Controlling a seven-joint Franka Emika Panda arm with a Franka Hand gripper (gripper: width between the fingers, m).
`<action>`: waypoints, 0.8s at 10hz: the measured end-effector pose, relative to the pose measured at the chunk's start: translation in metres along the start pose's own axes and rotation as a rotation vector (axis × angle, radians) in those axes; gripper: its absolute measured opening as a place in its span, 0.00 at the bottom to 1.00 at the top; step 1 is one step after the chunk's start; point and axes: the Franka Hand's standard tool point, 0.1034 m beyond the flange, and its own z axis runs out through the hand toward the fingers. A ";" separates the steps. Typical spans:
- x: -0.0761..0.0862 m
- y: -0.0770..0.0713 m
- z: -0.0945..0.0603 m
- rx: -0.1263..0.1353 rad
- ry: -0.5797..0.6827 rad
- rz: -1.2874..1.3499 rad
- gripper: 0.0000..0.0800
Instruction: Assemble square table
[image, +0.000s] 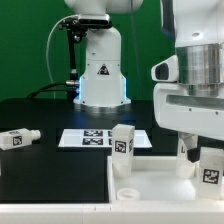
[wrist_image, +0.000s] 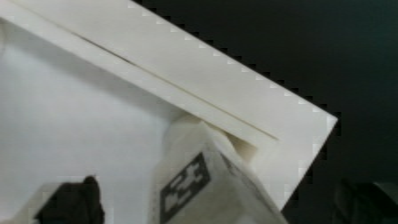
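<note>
**A:** Where is the square panel (image: 150, 185)?

**B:** It lies flat on the black bench (image: 40, 165), at the near edge toward the exterior view's right. Its raised rim (wrist_image: 196, 90) runs as a pale diagonal band through the wrist view, with the dark bench beyond it.

**A:** And the legs?

**B:** Four show. One leg (image: 17, 138) lies on its side near the bench edge on the exterior view's left, well apart from everything else. A second leg (image: 123, 143) stands upright at the panel's far corner, tag facing the camera. A third leg (image: 209, 168) stands at the exterior view's right, beside the gripper's fingers, and a fourth stands just behind it, at the panel's other far corner.

**A:** What about the gripper (image: 193, 150)?

**B:** It is down at that third leg. In the wrist view the leg (wrist_image: 210, 180) sits tucked into the rim's corner, tag showing, and a dark fingertip (wrist_image: 71, 203) appears on each side of it. The fingers are open, not clamped on the leg.

**A:** Anything else on the bench?

**B:** The marker board (image: 100, 138) lies flat near the middle, between the lying leg and the panel, in front of the arm's white base (image: 100, 75).
</note>
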 end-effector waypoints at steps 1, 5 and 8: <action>0.002 0.001 0.000 -0.003 0.004 -0.088 0.81; 0.010 0.001 -0.002 -0.042 0.000 -0.475 0.69; 0.010 0.001 -0.002 -0.040 0.002 -0.307 0.35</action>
